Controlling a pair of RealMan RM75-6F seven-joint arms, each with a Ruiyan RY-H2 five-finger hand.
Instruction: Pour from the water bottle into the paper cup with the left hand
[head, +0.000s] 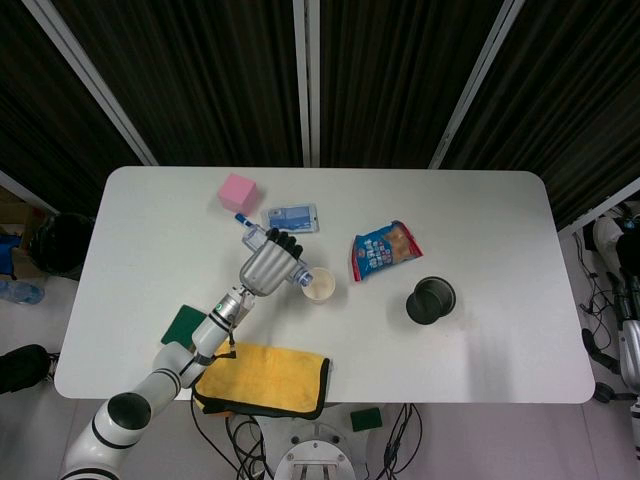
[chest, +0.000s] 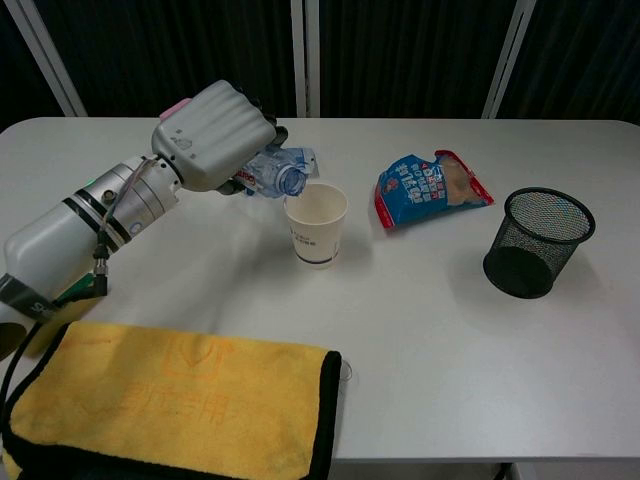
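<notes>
The left robot hand (chest: 213, 135) is wrapped around the water bottle (chest: 272, 172), its fingers curled over the clear body, with its silver back turned up toward the chest view. In the head view the same robot hand (head: 266, 268) sits a little left of the table's middle, the forearm running back toward the near-left edge. The bottle is tipped well over, close to lying flat, its open mouth pointing right and slightly down, just above the left rim of the paper cup (chest: 316, 224). Whether any water is leaving the bottle cannot be told. The cup stands upright on the white table (chest: 430, 340), just right of the robot hand and near the table's middle in the head view (head: 318, 287).

Right of the cup lies a blue snack bag (chest: 432, 187), flat on the table. Further right stands a black mesh pen holder (chest: 536, 242), upright and well apart from the cup. On the far side, behind the robot hand, a pink cube (head: 238, 190) sits to the left, with a small blue and white packet (head: 291, 217) just right of it. At the near-left edge lies a folded yellow cloth (chest: 170, 405) with a dark border, beneath the forearm. The right hand is visible only in the head view, at the far right edge, off the table.
</notes>
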